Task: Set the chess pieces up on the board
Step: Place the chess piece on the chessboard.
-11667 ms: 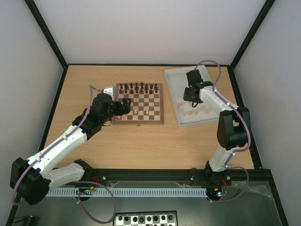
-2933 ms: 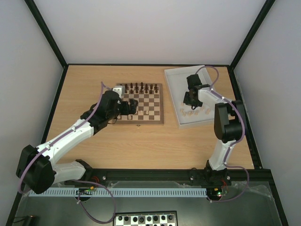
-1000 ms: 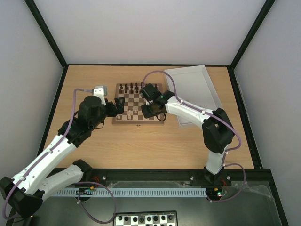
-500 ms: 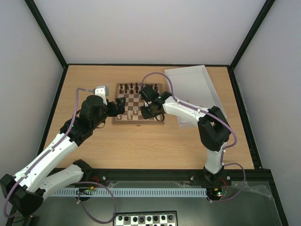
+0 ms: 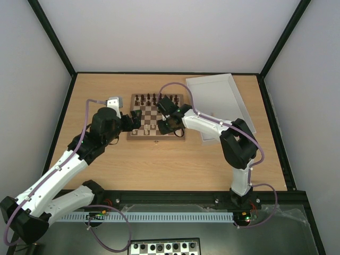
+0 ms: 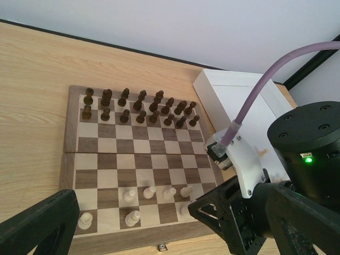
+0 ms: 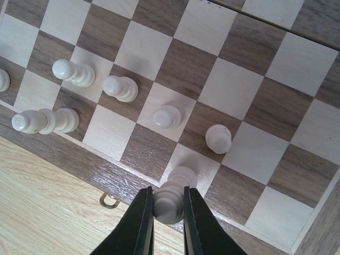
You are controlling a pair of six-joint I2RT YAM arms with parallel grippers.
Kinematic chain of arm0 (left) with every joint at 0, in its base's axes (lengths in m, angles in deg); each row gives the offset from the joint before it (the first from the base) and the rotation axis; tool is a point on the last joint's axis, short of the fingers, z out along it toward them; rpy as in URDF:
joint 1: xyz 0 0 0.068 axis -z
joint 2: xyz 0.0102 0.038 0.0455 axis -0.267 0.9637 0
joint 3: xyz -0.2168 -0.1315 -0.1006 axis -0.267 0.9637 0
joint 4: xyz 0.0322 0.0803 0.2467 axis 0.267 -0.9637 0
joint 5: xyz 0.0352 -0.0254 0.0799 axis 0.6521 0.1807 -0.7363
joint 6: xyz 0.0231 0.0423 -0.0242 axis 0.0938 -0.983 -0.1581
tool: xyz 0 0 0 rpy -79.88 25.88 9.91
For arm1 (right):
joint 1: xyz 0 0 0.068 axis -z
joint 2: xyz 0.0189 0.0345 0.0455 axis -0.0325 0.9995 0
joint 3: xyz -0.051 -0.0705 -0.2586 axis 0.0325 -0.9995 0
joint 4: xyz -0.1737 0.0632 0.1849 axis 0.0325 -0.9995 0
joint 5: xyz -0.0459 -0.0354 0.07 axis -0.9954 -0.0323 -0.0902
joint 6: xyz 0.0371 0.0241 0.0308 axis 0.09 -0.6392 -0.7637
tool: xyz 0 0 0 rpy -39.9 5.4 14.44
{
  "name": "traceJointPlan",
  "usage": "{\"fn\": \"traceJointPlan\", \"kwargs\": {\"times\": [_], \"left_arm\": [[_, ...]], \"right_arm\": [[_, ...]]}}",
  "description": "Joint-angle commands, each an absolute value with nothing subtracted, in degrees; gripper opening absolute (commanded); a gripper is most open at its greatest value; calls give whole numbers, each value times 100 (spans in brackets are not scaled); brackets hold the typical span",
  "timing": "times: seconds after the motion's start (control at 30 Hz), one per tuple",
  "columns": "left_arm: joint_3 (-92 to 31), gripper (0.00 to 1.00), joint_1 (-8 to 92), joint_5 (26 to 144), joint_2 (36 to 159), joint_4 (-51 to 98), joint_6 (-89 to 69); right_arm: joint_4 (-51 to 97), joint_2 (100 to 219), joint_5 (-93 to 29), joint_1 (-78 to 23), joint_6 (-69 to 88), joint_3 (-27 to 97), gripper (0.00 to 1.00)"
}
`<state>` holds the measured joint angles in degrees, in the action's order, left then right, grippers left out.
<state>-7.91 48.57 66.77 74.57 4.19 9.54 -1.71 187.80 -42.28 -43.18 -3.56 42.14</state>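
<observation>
The board (image 5: 156,137) lies at the table's middle, with dark pieces along its far rows. Several cream chess pieces (image 6: 149,192) stand on its near rows. My right gripper (image 5: 163,125) is over the board's near edge, right of centre. In the right wrist view this gripper (image 7: 168,201) is shut on the head of a cream piece (image 7: 170,208) whose base sits at a cream square in the nearest row. Other cream pieces (image 7: 167,116) stand just beyond it. My left gripper (image 5: 135,124) hovers at the board's near left corner, wide open (image 6: 164,234) and holding nothing.
A white tray (image 5: 228,87) lies tilted to the right of the board, partly hidden by the right arm. A black-and-white checkered board (image 5: 164,248) lies below the arm bases. A small metal clasp (image 7: 109,201) sits on the wooden board's near edge.
The right gripper has moved far left, from over the tray to over the board's near row with the cream piece in it. The left arm has shifted a little, its gripper now slightly higher.
</observation>
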Motion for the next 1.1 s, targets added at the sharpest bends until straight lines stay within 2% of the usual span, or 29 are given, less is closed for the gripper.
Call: {"fn": "traceJointPlan", "kwargs": {"times": [0.0, 0.27, 0.4, 0.53, 0.57, 0.73, 1.07], "left_arm": [[-731, 100, 4859, 6620, 7461, 478, 969], [-733, 100, 4863, 6625, 7478, 485, 991], [-737, 99, 4868, 6654, 7494, 501, 992], [-749, 99, 4862, 6672, 7511, 504, 995], [-748, 100, 4870, 6680, 7514, 504, 1000], [-777, 99, 4873, 6697, 7520, 521, 1009], [-792, 99, 4923, 6682, 7561, 531, 1022]], "right_arm": [[-194, 18945, -4195, -4347, -318, 4162, 1], [-175, 18933, -4204, -4348, -324, 4087, 2], [-154, 18865, -4211, -4345, -335, 3996, 9], [-137, 18819, -4221, -4343, -335, 3946, 24], [-138, 18808, -4217, -4341, -335, 3942, 25], [-151, 18628, -4209, -4342, -327, 3921, 25], [-298, 18166, -4410, -4349, -335, 3975, 31]]}}
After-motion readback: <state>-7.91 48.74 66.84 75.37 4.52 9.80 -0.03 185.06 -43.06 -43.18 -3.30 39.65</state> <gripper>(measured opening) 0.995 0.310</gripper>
